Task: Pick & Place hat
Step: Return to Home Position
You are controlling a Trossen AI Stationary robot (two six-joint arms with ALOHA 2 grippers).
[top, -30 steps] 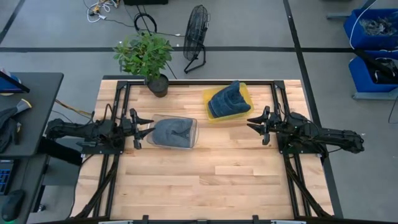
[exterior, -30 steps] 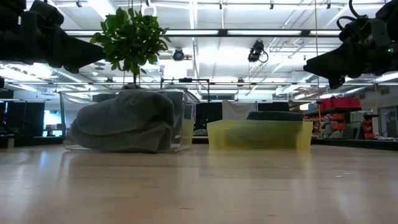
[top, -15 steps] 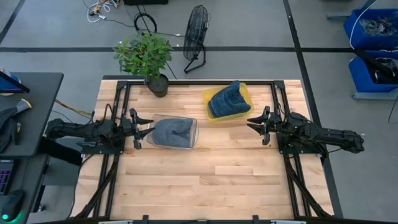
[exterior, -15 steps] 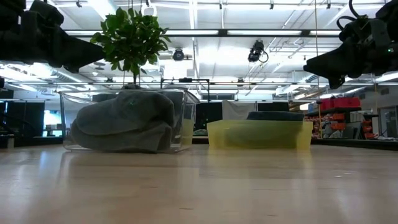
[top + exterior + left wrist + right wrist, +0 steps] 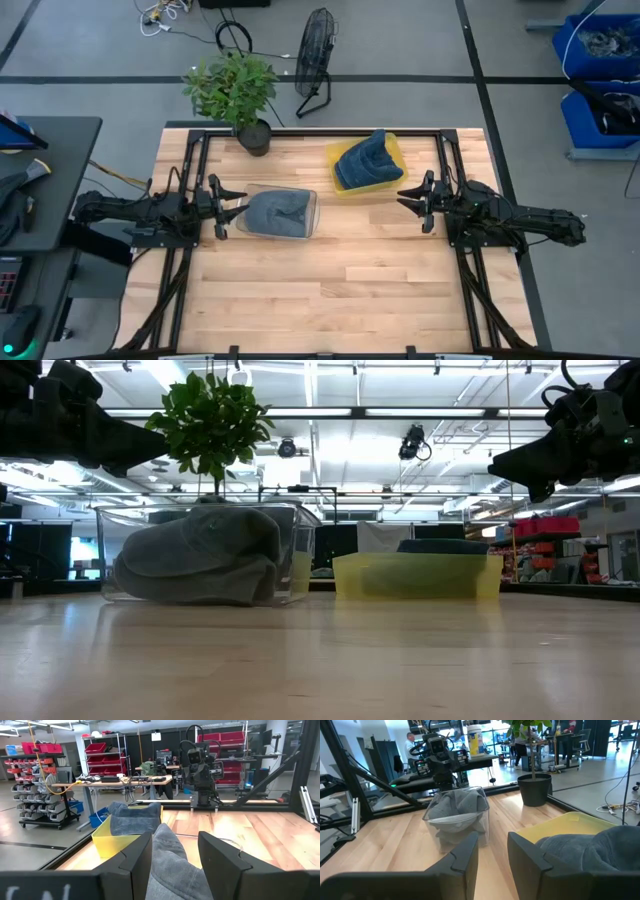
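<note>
While clear bin (image 5: 288, 535) holds gray, yellow bin (image 5: 415, 578) blue.

Gray caps (image 5: 200, 555) in transparent bin (image 5: 292, 525), beside yellow bin (image 5: 415, 578) holding blue cap (image 5: 442, 545), on wooden table (image 5: 320, 660)

On the bench (image 5: 330, 270), the left gripper (image 5: 236, 208) has its fingers (image 5: 135, 860) pointing at the nearer bin (image 5: 311, 200), which lies just before them with caps (image 5: 275, 213) inside. The right gripper (image 5: 405, 197) faces it from well apart. The farther bin (image 5: 335, 152), holding a single cap (image 5: 365, 160), lies ahead of and beside that gripper's fingers (image 5: 465, 855). A potted plant (image 5: 235, 90) stands behind the nearer bin.
</note>
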